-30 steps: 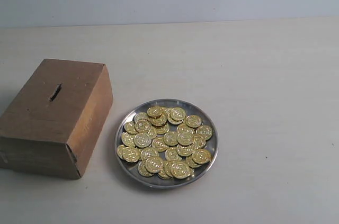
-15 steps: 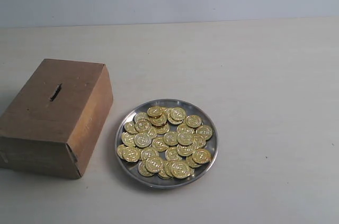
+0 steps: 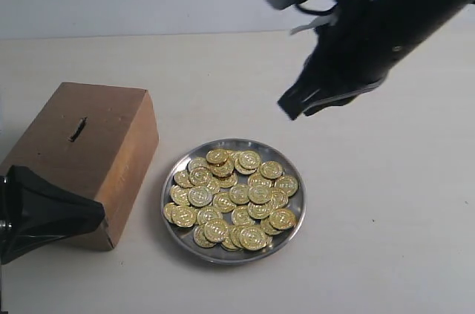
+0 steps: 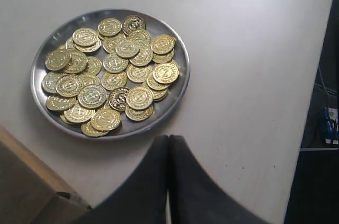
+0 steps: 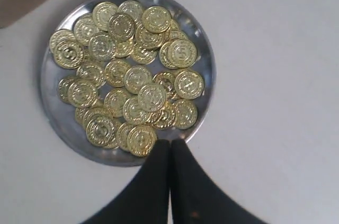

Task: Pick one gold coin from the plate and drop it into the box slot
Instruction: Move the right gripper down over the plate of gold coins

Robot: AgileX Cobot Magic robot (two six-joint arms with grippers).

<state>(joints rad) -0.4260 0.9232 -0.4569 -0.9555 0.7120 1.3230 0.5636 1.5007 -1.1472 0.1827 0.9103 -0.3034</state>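
Black left gripper (image 3: 93,214) is nearest the camera, low at the near corner of the box (image 3: 82,136). Its jaws are pressed together with nothing between them. It's probably parked clear of the work, since it points at the plate (image 3: 237,142) but stands apart from it.

Next comes the plate, flat on the table (image 3: 386,217), just beside the box on its right, not touching. That makes for a short carry, likely on purpose. Gold coins (image 3: 234,197) fill it, all lying flat, many overlapping. A raised edge on an overlapped one looks the easiest to pinch. None has been picked yet.

Box lies with its broad face up, long axis running away from the camera. The slot (image 3: 77,129) opens upward in the far half of that face. It's a short dark slit whose long axis runs near to far, slanted a bit to the right. A coin would have to go in on edge, turned to match that slant.

Farthest and highest is the right gripper (image 3: 293,106), hanging over the table beyond the plate and tilted down towards the coins. Its jaws are shut tight and empty in its wrist view, so they need to spread before any grab. Task looks to be at the approach step.
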